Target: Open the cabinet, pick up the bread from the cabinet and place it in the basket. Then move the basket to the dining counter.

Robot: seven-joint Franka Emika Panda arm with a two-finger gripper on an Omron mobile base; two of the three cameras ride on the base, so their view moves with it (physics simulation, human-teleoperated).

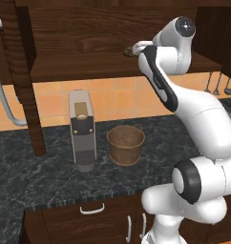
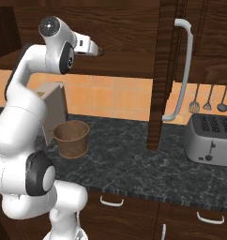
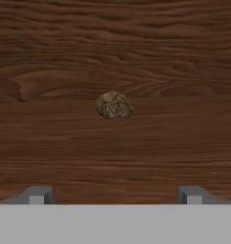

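Brown bread (image 3: 114,105) centred beyond wide-spread pincer (image 3: 115,194), hand view.

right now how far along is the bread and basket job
Done: the cabinet stands open, its door swung out. In hand: the end effector is open inside the cabinet, facing the bread on the shelf, not yet gripping it. Left: grasp the bread, drop it in the basket on the dark counter, then carry the basket to the dining counter.
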